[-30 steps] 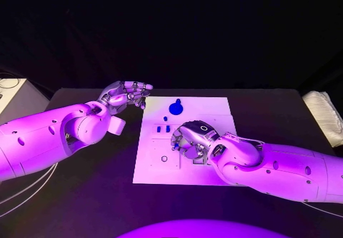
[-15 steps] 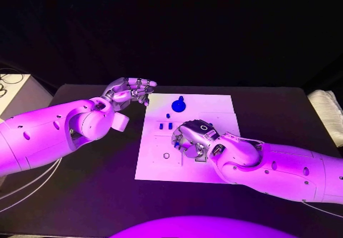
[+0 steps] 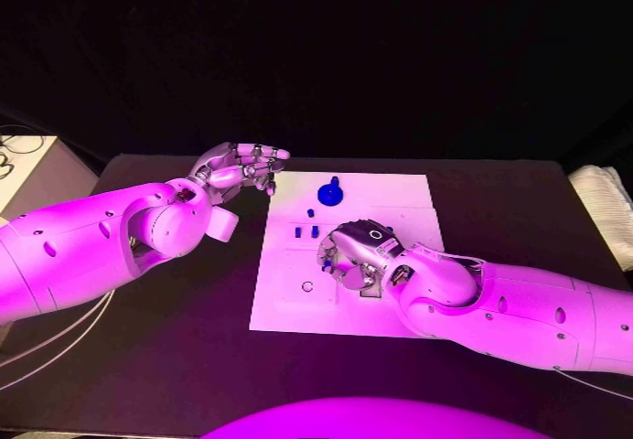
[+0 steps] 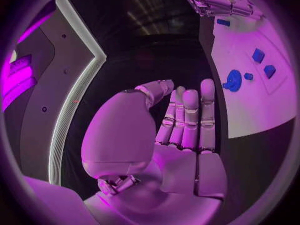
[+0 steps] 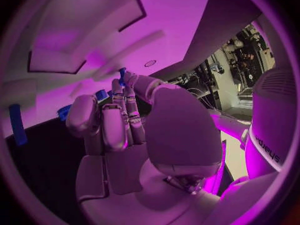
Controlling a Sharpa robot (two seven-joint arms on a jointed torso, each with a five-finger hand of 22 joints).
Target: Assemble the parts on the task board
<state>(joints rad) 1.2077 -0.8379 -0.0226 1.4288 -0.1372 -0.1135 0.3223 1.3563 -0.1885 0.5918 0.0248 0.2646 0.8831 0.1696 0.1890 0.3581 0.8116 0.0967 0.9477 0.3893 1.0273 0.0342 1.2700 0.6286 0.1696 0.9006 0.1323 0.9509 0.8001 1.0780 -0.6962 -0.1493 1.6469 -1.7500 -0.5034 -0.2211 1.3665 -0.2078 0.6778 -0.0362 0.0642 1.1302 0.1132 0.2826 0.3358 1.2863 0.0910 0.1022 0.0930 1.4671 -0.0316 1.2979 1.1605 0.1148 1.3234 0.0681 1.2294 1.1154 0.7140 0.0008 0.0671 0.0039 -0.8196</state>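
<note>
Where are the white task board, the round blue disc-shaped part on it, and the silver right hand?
white task board (image 3: 284, 315), head view, bare near-left corner.
round blue disc-shaped part (image 3: 328, 194), head view, disc's middle.
silver right hand (image 3: 354, 256), head view, back of hand.

Dim magenta light; wrist views bend straight edges.

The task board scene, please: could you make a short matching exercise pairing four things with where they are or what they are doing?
Things:
1. left hand
2. right hand
3. round blue part
4. task board

Places or states:
A. lies near the board's far edge
B. white plate in the middle of the black table
C. off the board's far left corner, holding nothing
D. over the board's middle, pinching a small blue part

Pairs: 1-C, 2-D, 3-A, 4-B
</note>
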